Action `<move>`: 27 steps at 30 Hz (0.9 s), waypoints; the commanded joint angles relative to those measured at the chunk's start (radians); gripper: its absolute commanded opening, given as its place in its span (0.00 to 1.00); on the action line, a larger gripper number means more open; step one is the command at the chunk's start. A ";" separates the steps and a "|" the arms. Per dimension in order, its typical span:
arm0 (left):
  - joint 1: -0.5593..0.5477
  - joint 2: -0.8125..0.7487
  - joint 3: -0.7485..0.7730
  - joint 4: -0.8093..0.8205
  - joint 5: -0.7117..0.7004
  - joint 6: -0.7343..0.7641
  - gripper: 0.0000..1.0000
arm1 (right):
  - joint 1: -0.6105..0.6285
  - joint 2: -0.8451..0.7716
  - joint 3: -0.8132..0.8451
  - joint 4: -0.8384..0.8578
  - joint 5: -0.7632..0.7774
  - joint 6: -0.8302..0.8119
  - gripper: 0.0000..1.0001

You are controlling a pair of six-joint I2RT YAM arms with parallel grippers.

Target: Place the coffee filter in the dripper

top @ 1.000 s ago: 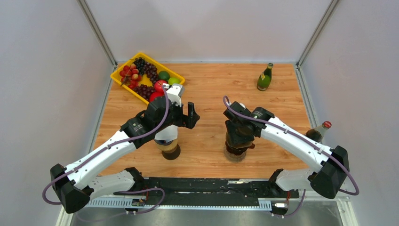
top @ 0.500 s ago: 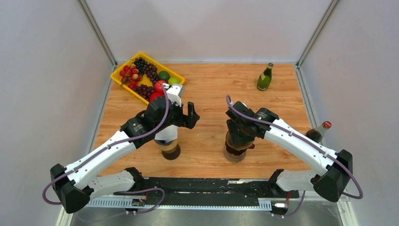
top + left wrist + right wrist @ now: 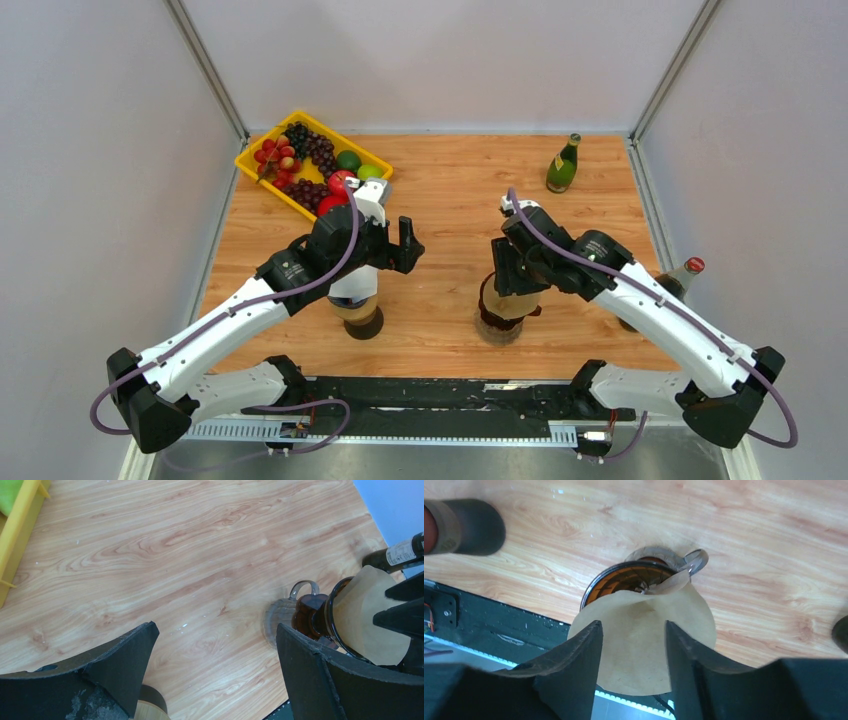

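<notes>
Two fingers of the right end effector [image 3: 633, 630] stand apart, one on either side of the brown paper coffee filter [image 3: 696, 625]. The filter sits in the mouth of the amber glass dripper [image 3: 616, 582], leaning to one side so that part of the rim shows bare. The dripper stands on a clear glass jug on the wooden worktop [image 3: 450, 180] near its front edge. The left end effector [image 3: 215, 630] hangs spread wide over the worktop, near a dark round container [image 3: 363, 322] and well apart from the dripper.

Wooden table [image 3: 440, 190] carries yellow fruit tray [image 3: 345, 141] at 10 o'clock, green bottle [image 3: 562, 166] at 1, red-capped bottle [image 3: 680, 278] at 3, dripper [image 3: 500, 325] at 5, dark-based container [image 3: 362, 320] at 7.
</notes>
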 commanded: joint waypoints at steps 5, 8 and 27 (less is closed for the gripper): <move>-0.001 0.002 0.106 0.008 -0.085 -0.012 1.00 | -0.018 -0.025 0.159 0.118 0.222 -0.019 0.79; 0.019 0.021 0.144 -0.015 -0.143 -0.012 1.00 | -0.083 -0.051 0.136 0.251 0.259 -0.043 1.00; 0.746 -0.068 -0.095 0.022 -0.102 -0.176 1.00 | -0.814 -0.019 -0.358 0.907 0.071 -0.092 1.00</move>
